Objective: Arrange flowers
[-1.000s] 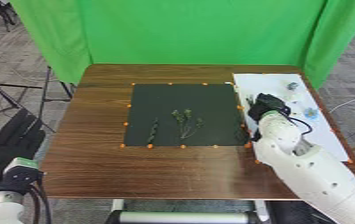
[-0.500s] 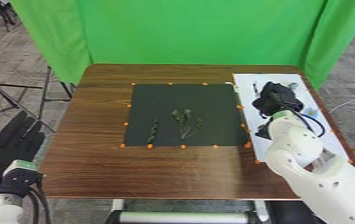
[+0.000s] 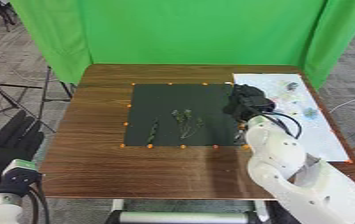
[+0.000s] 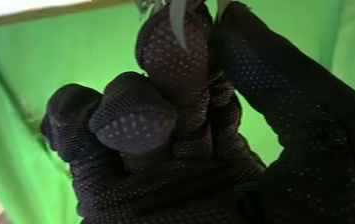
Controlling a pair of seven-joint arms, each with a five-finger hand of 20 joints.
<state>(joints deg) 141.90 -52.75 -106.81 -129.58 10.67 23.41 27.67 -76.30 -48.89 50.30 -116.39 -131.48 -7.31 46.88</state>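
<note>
Status: partway, I'd judge. On the bench, the dark mat looks like the layout area. Nearest bit down is a slim dark stem, left part of the mat, roughly upright as seen from the head. Just beside it, a bit farther up, is a branched sprig, heads pointing away from the robot. Something thin by the mat's right edge, next to the forearm – can't make out what.

Left to do: place the piece in hand, then probably the rest off the white sheet. Blue piece and, farther up, a pale piece look like stock. Some small coloured bits lie between them and the hand too, can't identify those. Final layout unknown, so no real completion figure.

Right robot hand: finger and thumb closed in a pinch on a leafy stem, narrow leaves hanging over the glove at the tips. Can't tell if a bloom tops it. Hand is above the mat's right edge, beside the white sheet. Sprig is next out, to its left and nearer the robot; dark stem beyond that. Left robot hand is well apart, off the bench's left side, fingers extended, nothing held.
</note>
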